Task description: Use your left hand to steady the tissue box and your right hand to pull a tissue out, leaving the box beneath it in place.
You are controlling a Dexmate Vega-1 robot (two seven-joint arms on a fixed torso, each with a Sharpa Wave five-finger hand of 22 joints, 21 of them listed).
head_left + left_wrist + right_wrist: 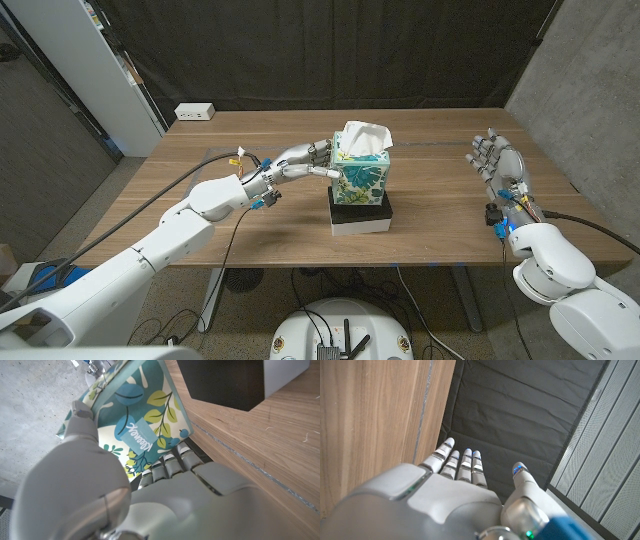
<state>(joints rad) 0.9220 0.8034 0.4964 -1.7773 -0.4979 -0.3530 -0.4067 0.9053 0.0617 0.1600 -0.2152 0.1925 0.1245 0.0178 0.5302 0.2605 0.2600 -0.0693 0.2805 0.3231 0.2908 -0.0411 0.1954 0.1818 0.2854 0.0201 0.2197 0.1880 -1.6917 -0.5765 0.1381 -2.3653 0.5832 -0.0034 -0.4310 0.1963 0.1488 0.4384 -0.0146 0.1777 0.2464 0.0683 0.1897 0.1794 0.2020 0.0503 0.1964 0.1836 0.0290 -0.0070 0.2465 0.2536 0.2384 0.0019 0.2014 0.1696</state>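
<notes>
The left hand's (300, 160) fingers (167, 462) press the leaf-print tissue box's (361, 175) side, thumb straight and lower down, arm reaching in across the bench (250, 225). The box stands on a black-and-white box (361, 214) at mid-bench, a tissue (364, 136) poking up. The right hand (497, 158) hovers well apart, fingers (465, 462) straight, slightly spread, empty.

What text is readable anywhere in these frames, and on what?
"Kleenex": blue label on the side of the tissue box, seen tilted in the left wrist view beside the left hand.
Same box in the head view: print too small to read.
</notes>
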